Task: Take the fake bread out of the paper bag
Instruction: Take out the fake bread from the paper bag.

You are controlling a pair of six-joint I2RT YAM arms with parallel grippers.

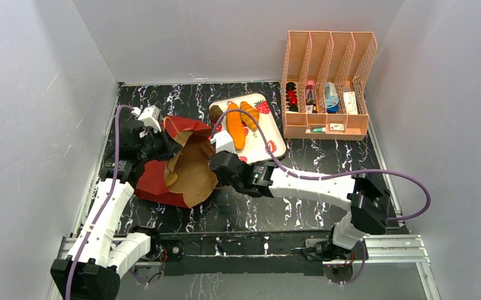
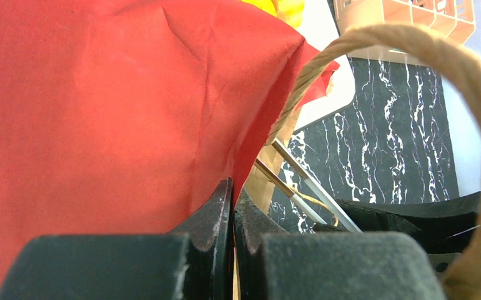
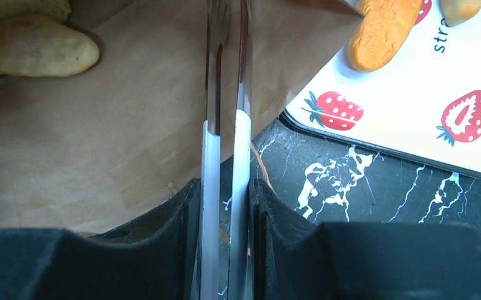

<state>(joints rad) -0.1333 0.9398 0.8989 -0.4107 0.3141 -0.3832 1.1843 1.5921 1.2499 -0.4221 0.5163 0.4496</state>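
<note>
my left pincer (image 2: 233,203) pinched tight on paper bag (image 2: 100,112) red edge. my right pincer (image 3: 227,206) clamps tongs (image 3: 225,94), tips inside bag mouth. fake bread (image 3: 35,47) ahead-left inside, walls close. tray (image 3: 413,144) edge ahead-right, print reads "stra".

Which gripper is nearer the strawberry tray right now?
Right. The right gripper, holding tongs at the paper bag's mouth, sits just off the tray's near edge; the left gripper is across the bag, clamped on its rim.
</note>
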